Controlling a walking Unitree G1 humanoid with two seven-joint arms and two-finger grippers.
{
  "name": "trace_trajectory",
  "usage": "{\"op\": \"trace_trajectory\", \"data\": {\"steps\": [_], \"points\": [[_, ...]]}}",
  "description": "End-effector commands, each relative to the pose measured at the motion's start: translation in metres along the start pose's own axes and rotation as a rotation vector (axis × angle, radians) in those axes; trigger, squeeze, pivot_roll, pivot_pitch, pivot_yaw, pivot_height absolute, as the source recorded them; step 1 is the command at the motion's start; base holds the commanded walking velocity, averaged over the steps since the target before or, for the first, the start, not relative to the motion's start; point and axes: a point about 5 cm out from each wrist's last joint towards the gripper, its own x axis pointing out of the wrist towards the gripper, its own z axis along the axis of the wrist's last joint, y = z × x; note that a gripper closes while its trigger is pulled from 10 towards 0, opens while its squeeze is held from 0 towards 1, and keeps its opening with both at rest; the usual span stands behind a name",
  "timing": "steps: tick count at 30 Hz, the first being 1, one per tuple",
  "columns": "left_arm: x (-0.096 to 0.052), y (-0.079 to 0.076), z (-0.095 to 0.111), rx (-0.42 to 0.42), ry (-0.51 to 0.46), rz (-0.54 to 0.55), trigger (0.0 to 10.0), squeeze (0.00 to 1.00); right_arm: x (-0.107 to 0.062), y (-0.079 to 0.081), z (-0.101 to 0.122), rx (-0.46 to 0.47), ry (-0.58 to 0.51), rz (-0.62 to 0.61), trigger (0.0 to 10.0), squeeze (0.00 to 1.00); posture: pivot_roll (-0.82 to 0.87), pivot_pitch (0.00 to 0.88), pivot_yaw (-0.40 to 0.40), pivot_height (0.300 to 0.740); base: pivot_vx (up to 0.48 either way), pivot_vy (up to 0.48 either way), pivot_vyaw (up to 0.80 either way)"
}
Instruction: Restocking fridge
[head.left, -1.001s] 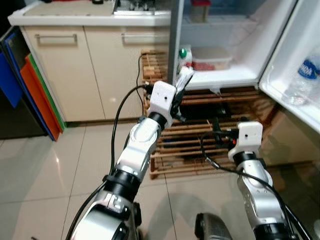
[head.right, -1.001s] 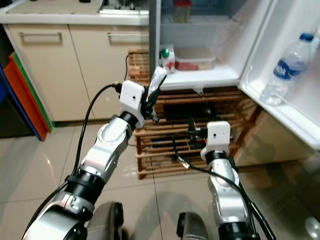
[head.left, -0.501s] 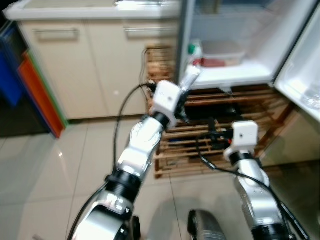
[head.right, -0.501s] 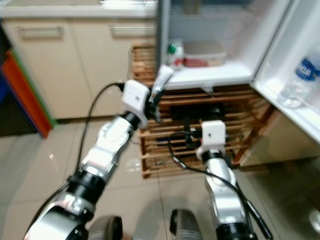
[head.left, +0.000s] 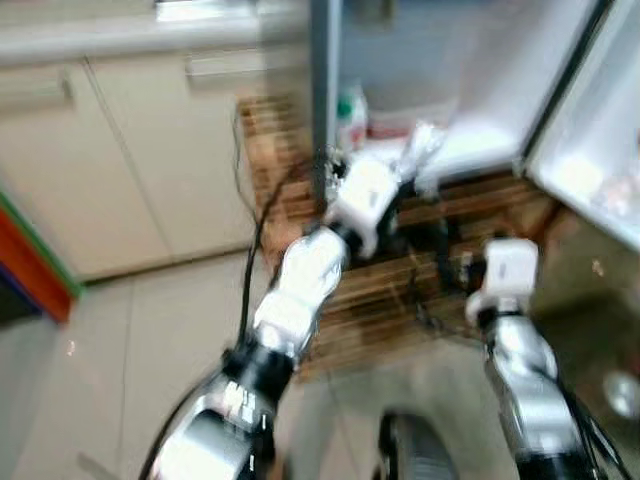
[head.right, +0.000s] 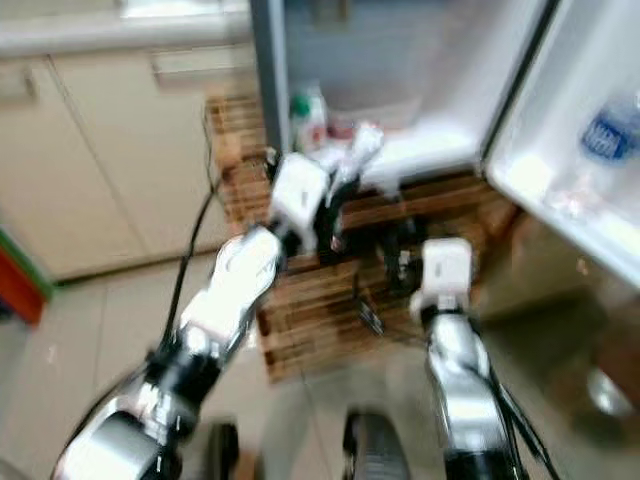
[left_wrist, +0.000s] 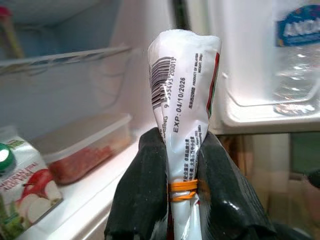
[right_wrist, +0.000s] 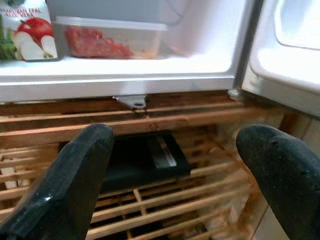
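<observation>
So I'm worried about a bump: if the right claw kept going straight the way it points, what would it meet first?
Most likely the wooden slatted rack under the fridge, around the black object on it. The open right claw aims below the fridge floor, though depth is unclear.

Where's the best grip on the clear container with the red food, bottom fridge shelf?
Take the clear container by its front long edge, coming straight in from the open fridge front. It lies flat and low with its long side facing out; the lid lip gives the fingers an edge. The juice carton crowds one end, so clearance there looks tight.
</observation>
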Motion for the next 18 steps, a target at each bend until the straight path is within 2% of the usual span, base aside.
{"op": "trace_trajectory", "data": {"steps": [1,7,12,18], "points": [[-0.002,0.006,0.002,-0.010,0.000,0.028,10.0,0.00,0.002,0.003,0.001,-0.025,0.005,0.013,10.0,0.00,-0.07,0.000,0.012,0.608,0.000,0.000,-0.52],[-0.003,0.008,0.000,-0.054,0.008,0.039,10.0,0.00,0.003,0.002,0.003,-0.026,0.003,0.009,10.0,0.00,-0.07,0.000,0.010,0.608,0.049,0.000,0.00],[-0.002,-0.004,0.004,-0.007,-0.014,-0.004,10.0,0.00,0.003,0.001,0.005,-0.021,-0.006,0.001,10.0,0.00,-0.07,0.000,0.007,0.608,0.469,0.000,0.00],[-0.002,-0.011,0.008,-0.033,-0.038,-0.031,10.0,0.00,0.003,0.000,0.005,-0.025,-0.004,-0.003,10.0,0.00,-0.07,0.000,0.012,0.608,0.461,0.000,0.00]]}}
